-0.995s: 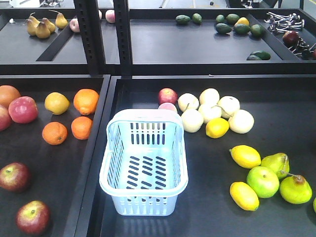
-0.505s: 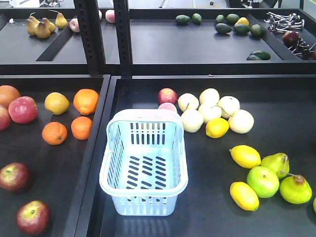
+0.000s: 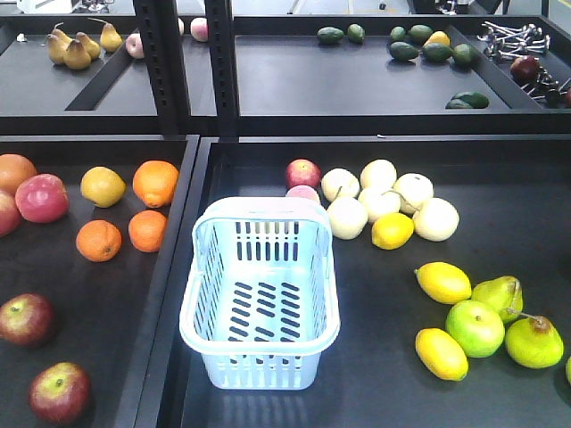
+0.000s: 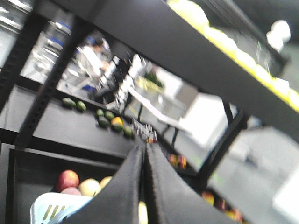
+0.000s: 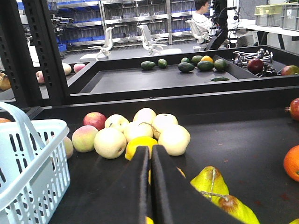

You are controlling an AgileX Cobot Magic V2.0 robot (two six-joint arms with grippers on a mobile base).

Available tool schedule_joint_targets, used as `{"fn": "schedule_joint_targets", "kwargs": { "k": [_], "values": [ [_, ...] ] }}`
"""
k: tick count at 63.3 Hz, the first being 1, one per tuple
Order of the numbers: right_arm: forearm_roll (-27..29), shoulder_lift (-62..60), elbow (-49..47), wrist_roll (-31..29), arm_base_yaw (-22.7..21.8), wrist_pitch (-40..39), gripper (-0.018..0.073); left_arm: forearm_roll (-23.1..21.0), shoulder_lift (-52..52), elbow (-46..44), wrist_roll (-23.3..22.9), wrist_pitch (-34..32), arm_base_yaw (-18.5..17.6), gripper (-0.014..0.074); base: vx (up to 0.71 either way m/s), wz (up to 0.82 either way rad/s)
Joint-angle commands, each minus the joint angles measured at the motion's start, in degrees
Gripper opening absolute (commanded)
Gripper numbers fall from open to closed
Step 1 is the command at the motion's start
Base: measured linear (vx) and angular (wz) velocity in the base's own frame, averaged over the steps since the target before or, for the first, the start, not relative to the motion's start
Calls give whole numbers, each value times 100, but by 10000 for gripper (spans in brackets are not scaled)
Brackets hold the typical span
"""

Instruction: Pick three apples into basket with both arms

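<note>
Presently, left pincer [image 4: 145, 148] and right pincer [image 5: 150, 151] sit closed, empty — dark apples [image 3: 25, 318] lie left of the basket [image 3: 259, 373], so the left one is judged nearer.

Black shelf [image 3: 384, 357] holds the basket [image 3: 260, 367] — apples [image 3: 25, 318] and oranges [image 3: 156, 183] lie left.

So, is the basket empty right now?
Empty. The front view shows only the bare slotted bottom of the basket; two dark red apples lie outside it in the left tray.
</note>
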Motion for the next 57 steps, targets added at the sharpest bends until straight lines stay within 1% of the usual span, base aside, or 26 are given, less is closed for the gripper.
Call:
{"fn": "schedule_joint_targets", "kwargs": {
  "k": [1, 5, 10, 14, 21, 27, 33, 37, 43, 47, 51, 55, 57],
  "values": [
    [-64, -78, 85, -46, -41, -385, -4, -878, 675, -416, 1278, 371, -7, -6, 0, 0],
    [-64, -78, 85, -46, -41, -385, -4, -1156, 1057, -601, 1881, 640, -7, -6, 0, 0],
    [-64, -78, 85, -46, -41, -385, -4, -1198, 1559, -794, 2514, 905, -7, -6, 0, 0],
    [-64, -78, 85, -46, -41, -385, -4, -1192, 1915, -939, 2919, 1118, -7, -5, 0, 0],
    [-64, -78, 85, -46, -41, -385, -4, -1191, 2465, -1196, 3440, 1333, -7, 13, 0, 0],
    [-64, -78, 85, -46, -41, -385, -4, -1191, 2910, -1434, 3649, 1419, -7, 53, 0, 0],
    [-64, -78, 85, -46, -41, -385, -4, -1148, 3355, -1752, 3887, 1548, -7, 141, 0, 0],
    [-64, -78, 85, -46, -41, -385, -4, -1142, 3700, -1978, 4112, 1677, -13, 221, 0, 0],
    [-64, -78, 85, -46, -41, -385, -4, -1142, 4192, -2370, 4454, 1858, -123, 369, 0, 0],
    [-64, -78, 85, -46, -41, -385, -4, -1138, 4513, -2626, 4637, 1908, -237, 449, 0, 0],
    [-64, -78, 85, -46, -41, -385, -4, -1051, 4833, -2917, 4728, 1919, -373, 513, 0, 0],
    [-64, -78, 85, -46, -41, -385, -4, -887, 5155, -3169, 4728, 1914, -521, 552, 0, 0],
    [-64, -78, 85, -46, -41, -385, -4, -739, 5333, -3327, 4728, 1927, -611, 563, 0, 0]
  ]
}}
